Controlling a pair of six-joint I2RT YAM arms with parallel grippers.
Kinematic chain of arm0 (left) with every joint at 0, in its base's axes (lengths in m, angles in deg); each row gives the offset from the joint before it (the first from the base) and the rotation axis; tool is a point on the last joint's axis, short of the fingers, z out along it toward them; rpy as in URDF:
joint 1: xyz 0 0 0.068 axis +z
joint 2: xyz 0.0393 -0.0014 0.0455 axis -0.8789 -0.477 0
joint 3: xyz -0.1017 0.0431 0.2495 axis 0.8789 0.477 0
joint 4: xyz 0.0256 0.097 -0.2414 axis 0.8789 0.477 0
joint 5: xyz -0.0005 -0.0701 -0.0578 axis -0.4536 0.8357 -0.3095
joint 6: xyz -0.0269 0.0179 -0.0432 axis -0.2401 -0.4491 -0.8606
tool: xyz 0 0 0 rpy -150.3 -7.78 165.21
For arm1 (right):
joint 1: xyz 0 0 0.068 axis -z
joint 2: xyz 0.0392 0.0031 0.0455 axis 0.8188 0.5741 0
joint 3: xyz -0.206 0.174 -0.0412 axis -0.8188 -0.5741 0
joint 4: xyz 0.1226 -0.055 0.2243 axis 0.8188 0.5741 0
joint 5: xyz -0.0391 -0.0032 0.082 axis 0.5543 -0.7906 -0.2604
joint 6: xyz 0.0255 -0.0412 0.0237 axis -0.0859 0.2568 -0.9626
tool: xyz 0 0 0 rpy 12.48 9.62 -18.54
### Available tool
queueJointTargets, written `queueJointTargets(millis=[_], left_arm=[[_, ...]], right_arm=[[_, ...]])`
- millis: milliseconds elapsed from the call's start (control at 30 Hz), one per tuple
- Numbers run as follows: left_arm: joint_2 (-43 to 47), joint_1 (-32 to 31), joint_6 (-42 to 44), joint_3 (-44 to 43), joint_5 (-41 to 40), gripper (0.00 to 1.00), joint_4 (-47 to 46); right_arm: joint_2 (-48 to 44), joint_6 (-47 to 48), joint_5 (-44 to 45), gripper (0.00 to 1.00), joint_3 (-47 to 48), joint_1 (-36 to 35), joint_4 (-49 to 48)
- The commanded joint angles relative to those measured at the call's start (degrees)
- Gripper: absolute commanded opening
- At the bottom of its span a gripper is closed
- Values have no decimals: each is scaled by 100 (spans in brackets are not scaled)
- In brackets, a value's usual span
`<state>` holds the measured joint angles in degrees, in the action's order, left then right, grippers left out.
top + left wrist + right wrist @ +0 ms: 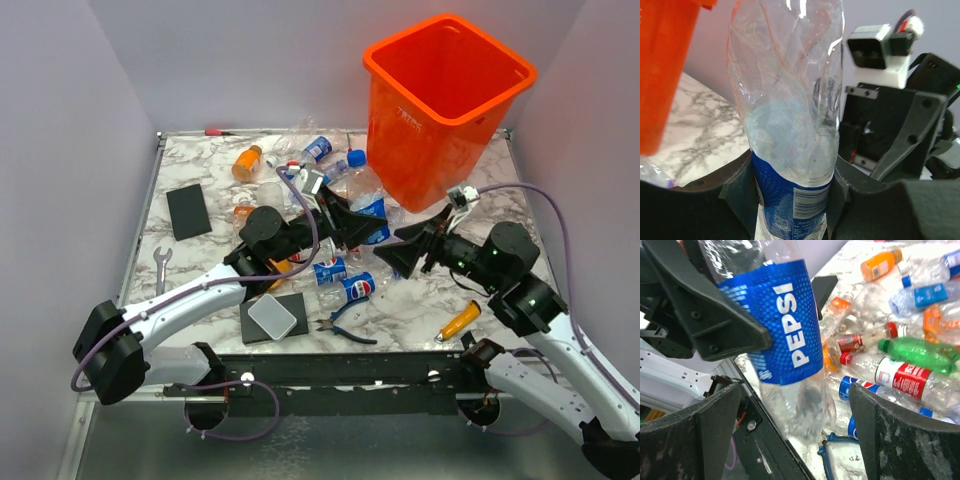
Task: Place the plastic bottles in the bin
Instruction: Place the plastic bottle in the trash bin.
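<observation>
Your left jaws are clamped on the crushed Pepsi bottle (792, 155), holding it above the tabletop (425, 290) near the orange bin (440, 120). And your right jaws stand wide open just short of it, gripping nothing; other bottles (920, 352) lie on the tabletop.

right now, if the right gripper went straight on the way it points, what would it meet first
Probably the crushed clear plastic bottle with the blue Pepsi label, held by the left gripper: it sits dead ahead of the open right gripper, though depth is hard to judge.
</observation>
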<state>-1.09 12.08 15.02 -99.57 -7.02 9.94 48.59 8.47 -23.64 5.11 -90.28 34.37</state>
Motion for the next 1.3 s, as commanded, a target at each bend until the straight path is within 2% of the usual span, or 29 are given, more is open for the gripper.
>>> queueJointTargets(millis=[0, 133, 233, 433, 567, 667, 767, 900, 1033, 1267], left_arm=[[616, 60, 1376, -119, -553, 36, 949], [964, 65, 2621, -142, -796, 36, 1892], [1185, 55, 3395, 28, -782, 36, 2355], [1696, -17, 4169, 811, -998, 36, 2301], [1974, -71, 4161, 1217, -1409, 35, 1917], [2027, -71, 4065, 1339, -1364, 35, 1811], [1953, -76, 3946, 1341, -1308, 34, 1788], [1873, -77, 3834, 1298, -1248, 34, 1793], [1907, -76, 3801, 1332, -1215, 34, 1793], [1923, -93, 3800, 1357, -1184, 34, 1797]], right_arm=[[-147, 656, 283, 93, 963, -29, 1341], [-68, 904, 734, 93, 1733, -29, 1616], [65, 817, 1025, 92, 2129, -28, 1113], [1073, 618, 747, 87, 2765, -29, 506], [1704, 415, 322, 81, 2965, -29, 319], [1964, 392, 320, 80, 3044, -180, 264], [2234, 621, 780, 80, 3257, -611, 492], [2538, 977, 1816, 81, 3459, -1347, 769], [2672, 1036, 2314, 80, 3396, -1565, 731], [3117, 1219, 2782, 65, 3546, -1985, 893]])
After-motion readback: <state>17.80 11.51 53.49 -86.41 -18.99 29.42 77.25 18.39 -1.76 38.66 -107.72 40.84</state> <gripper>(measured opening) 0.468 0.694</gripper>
